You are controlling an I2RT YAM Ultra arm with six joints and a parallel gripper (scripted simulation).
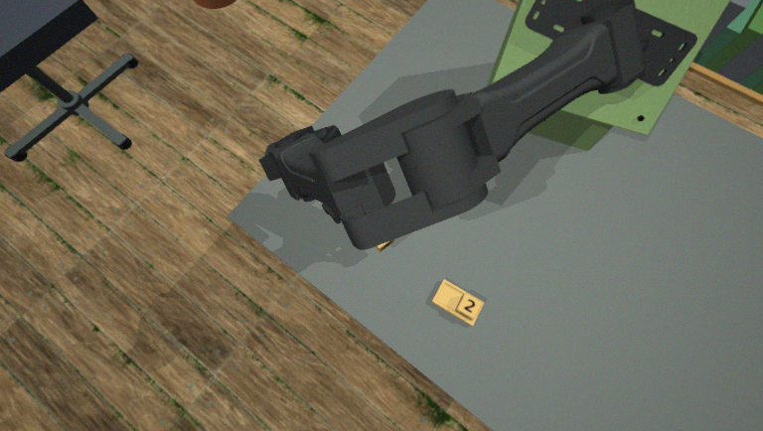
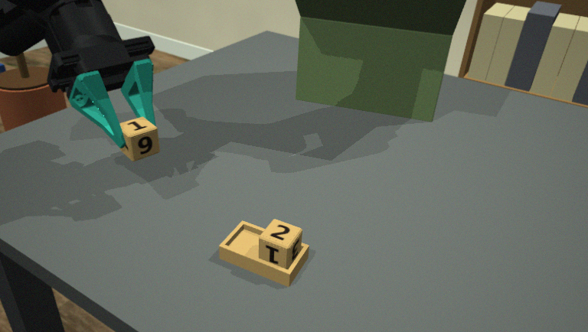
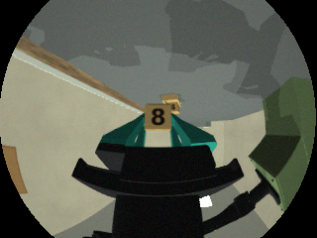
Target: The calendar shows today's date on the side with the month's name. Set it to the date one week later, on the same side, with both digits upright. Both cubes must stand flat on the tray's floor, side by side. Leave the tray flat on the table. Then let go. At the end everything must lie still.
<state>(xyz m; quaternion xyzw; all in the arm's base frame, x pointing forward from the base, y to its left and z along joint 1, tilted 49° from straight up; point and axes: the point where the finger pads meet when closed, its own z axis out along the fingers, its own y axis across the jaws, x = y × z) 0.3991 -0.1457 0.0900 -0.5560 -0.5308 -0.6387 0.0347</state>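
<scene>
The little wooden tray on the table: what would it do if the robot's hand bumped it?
The tray would probably slide rather than tip, being low and flat-bottomed. It looks stiff, with straight raised walls. The cube marked 2 at one end might make it swivel.

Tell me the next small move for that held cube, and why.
Probably turn the held cube where it is before carrying it across toward the empty half of the tray, without lowering it yet: the gripper has it in the air off to one side, and the other cube fills only one half of the tray.
</scene>
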